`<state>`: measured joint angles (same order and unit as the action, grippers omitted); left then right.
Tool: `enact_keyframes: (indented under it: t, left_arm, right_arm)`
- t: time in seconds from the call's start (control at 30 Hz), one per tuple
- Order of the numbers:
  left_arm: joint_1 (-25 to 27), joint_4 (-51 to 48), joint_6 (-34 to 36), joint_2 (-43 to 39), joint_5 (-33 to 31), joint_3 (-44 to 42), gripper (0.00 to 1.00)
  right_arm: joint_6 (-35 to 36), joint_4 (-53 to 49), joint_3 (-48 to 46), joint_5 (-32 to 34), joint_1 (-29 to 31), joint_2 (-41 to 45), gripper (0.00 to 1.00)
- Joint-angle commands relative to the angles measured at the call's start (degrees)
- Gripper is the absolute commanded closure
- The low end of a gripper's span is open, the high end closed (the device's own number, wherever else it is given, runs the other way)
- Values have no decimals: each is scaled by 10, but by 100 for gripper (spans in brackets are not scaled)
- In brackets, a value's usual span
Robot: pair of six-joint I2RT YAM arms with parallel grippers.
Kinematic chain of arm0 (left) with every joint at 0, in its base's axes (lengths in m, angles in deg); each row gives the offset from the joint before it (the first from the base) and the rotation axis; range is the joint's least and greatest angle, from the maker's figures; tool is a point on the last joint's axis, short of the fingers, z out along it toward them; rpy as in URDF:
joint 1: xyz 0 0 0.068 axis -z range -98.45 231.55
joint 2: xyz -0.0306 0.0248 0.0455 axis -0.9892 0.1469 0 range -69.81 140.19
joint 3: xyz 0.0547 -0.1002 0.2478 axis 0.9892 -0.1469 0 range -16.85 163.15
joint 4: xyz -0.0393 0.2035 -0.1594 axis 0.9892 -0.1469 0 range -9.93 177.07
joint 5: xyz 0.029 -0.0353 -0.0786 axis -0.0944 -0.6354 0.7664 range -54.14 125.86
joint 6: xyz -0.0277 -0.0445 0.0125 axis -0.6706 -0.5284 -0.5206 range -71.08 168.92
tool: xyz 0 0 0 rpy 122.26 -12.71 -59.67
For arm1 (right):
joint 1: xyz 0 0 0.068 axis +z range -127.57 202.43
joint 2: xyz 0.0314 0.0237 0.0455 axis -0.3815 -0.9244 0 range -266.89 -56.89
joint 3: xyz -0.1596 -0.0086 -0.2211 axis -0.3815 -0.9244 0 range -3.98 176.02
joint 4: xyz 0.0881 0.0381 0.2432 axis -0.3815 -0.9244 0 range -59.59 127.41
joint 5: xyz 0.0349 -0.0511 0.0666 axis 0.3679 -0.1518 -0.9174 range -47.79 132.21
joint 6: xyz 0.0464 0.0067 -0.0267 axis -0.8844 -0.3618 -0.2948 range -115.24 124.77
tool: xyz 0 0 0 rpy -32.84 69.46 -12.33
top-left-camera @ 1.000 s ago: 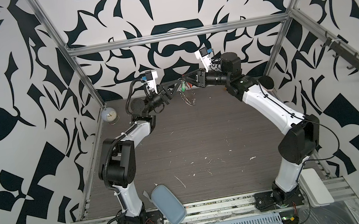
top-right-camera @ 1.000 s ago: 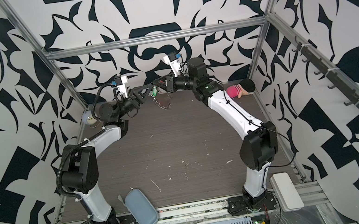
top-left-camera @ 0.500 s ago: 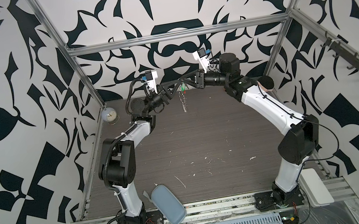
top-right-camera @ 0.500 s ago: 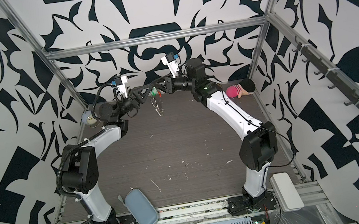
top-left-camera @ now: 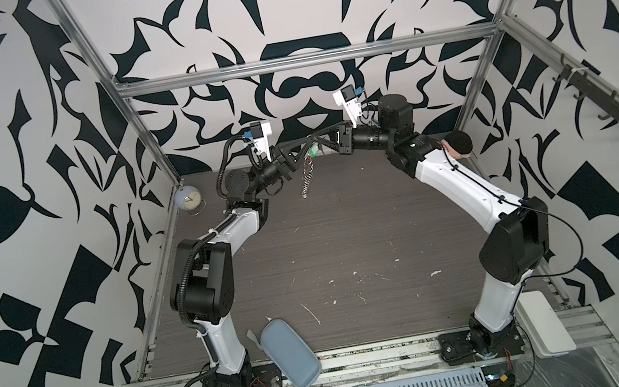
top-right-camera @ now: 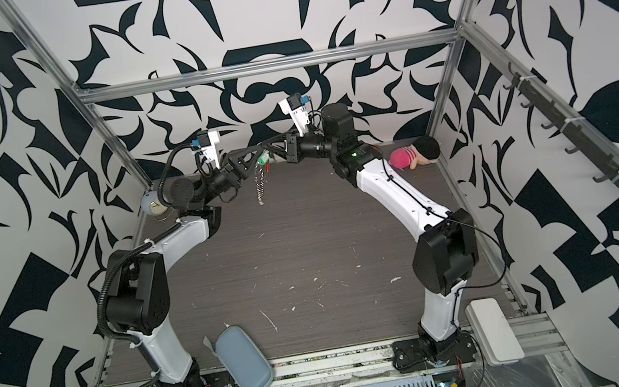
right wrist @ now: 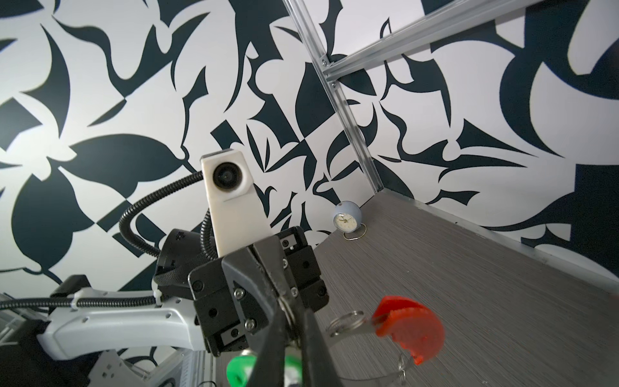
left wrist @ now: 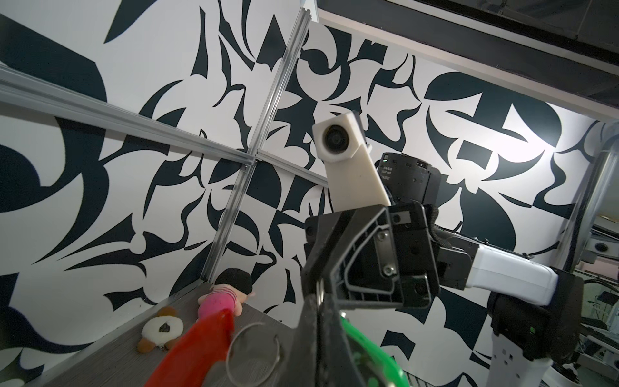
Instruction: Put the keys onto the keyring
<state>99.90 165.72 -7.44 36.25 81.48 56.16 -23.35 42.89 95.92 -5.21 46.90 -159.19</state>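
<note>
Left wrist view: left gripper (left wrist: pixel 320 303) clenched on the keyring (left wrist: pixel 201 348), red bar out to one side. Both top views: keyring hangs aloft over the far middle of the surface (top-left-camera: pixel 348 239), long axis near vertical, small rings dangling. The keys (top-right-camera: pixel 263 160), green tag showing, sit at the meeting point, on the right arm's side. Facing it, right gripper (right wrist: pixel 289 318) clenched tip to tip; what it pinches unclear. Likely next: feed key leftward onto the keyring.
</note>
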Motion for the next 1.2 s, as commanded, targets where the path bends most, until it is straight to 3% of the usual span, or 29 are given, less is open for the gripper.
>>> enact_keyframes:
  t: [0.0,0.27,0.3,0.4,0.47,0.63,0.8,0.87,0.93,1.07,1.17]
  left_arm:
    - [0,40,-5,-6,-7,26,100]
    - [0,40,0,-3,0,24,100]
    - [0,38,5,-3,4,23,95]
    - [-12,3,44,-12,32,14,82]
    - [-27,-39,77,-24,62,4,79]
    - [-82,-57,82,-41,99,-18,79]
    - [-88,-71,110,-39,93,-21,86]
    - [-84,-70,141,-41,74,-37,87]
    - [-72,-105,223,-61,29,-74,87]
    - [-25,-344,448,-149,-116,-117,77]
    - [-9,-518,501,-196,-203,-95,64]
  right_arm:
    - [-5,24,-2,-16,9,8,98]
    - [15,11,5,-15,9,14,100]
    - [29,-5,11,-11,10,15,100]
    - [119,-99,40,29,11,19,100]
    - [184,-155,55,62,13,21,100]
    - [317,-240,80,115,13,14,100]
    - [357,-267,105,121,15,-3,100]
    - [358,-272,109,122,15,-6,100]
    - [357,-271,106,125,15,-6,100]
    - [360,-269,94,130,15,-1,100]
    - [365,-275,94,123,15,0,100]
